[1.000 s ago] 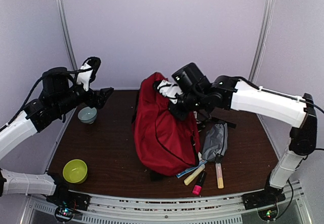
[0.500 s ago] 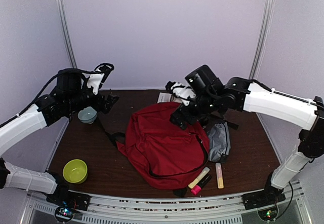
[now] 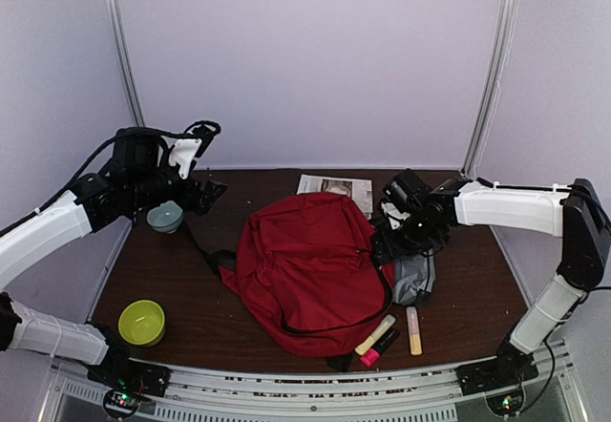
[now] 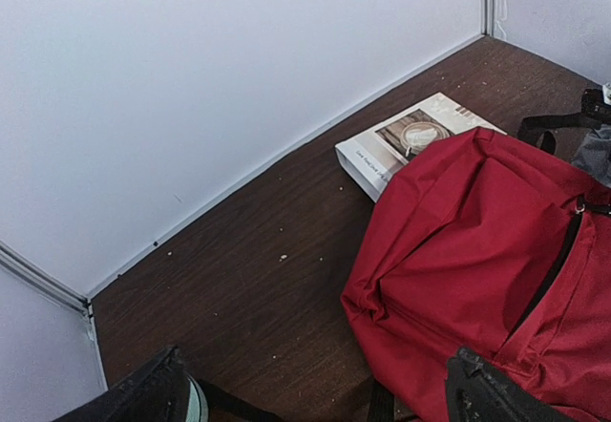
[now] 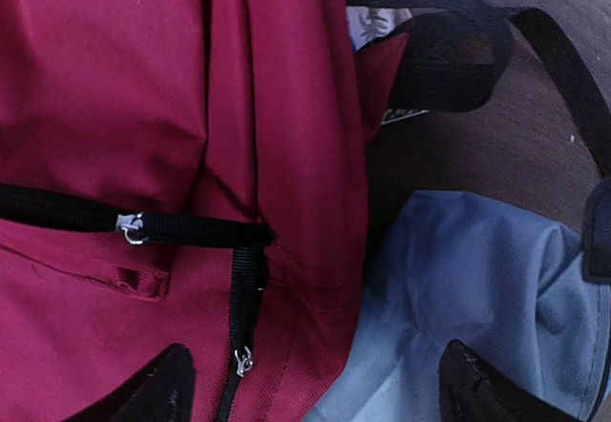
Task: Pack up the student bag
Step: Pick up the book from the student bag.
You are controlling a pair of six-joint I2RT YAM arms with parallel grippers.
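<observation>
A dark wooden counter (image 3: pixel 205 293) sits inside pale lilac walls (image 3: pixel 305 59). The student bag (image 3: pixel 310 269) lies flat at its middle, long axis near-to-far, its top end toward the back wall against a book (image 4: pixel 406 140). Both the left claw (image 4: pixel 325 398) and the right claw (image 5: pixel 310 389) are spread wide. Both wrist views show the bag's zip pull (image 5: pixel 131 228), and only the top view shows the markers (image 3: pixel 413 331).

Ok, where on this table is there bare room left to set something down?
Widest bare patch: left side of the table, between the teal bowl, the green bowl and the red bag. Another lies right of the grey pouch. Crowded: the front right, where markers lie beside bag and pouch.
</observation>
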